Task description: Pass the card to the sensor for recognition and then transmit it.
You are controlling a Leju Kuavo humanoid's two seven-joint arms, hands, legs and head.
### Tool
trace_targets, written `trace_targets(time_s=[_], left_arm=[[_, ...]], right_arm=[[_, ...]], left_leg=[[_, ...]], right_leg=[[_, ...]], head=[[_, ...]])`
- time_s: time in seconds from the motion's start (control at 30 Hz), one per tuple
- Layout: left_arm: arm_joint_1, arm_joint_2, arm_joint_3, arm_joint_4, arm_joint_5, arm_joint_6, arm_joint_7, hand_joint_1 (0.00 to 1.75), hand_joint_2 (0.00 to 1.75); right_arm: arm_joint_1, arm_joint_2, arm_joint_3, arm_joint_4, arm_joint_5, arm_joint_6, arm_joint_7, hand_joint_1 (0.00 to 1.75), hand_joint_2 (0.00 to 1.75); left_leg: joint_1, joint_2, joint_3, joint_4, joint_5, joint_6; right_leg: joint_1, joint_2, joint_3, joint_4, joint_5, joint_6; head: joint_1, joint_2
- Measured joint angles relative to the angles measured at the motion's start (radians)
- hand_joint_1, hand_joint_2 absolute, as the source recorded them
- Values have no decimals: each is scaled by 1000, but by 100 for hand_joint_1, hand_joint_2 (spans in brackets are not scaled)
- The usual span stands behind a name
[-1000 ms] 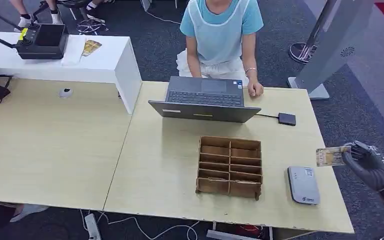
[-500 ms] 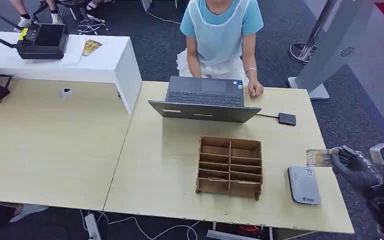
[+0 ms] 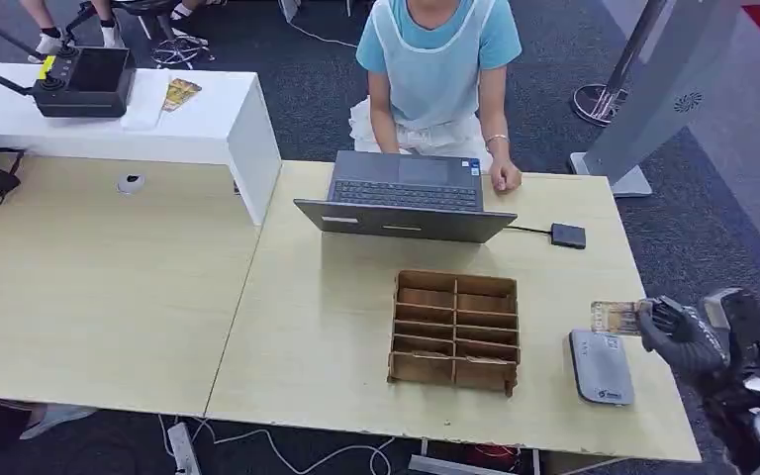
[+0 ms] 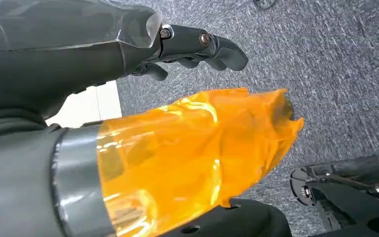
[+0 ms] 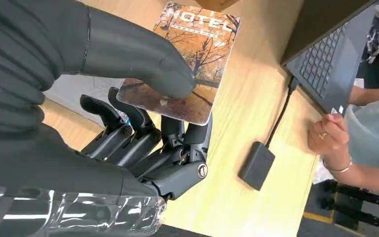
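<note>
Head view: right hand [image 3: 688, 334] pinches card [image 3: 615, 317]; wooden divider box [image 3: 454, 331] holds nothing.

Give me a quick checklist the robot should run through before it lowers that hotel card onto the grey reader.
1. Card held firmly: ok. The right hand pinches the hotel card between thumb and fingers.
2. Card over the reader: not ok. In the head view it sits above the grey card reader's far edge, not its middle.
3. Reader top free: ok. Nothing lies on it.
4. Card touching the reader: cannot tell, height is unclear.
5. Nearby obstacles: ok. The wooden divider box stands apart to the side, and the person's hand rests by the laptop.
6. Left hand out of the way: ok, it hangs over the carpet.
</note>
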Motion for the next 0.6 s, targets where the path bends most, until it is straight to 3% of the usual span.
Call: trace_targets(time_s=[0.6], left_arm=[[0, 0, 0, 0, 0, -1, 0, 0, 0]], right_arm=[[0, 32, 0, 24, 65, -34, -8, 175, 175]], left_leg=[[0, 0, 0, 0, 0, 0]], right_leg=[[0, 0, 0, 0, 0, 0]], head=[[0, 0]])
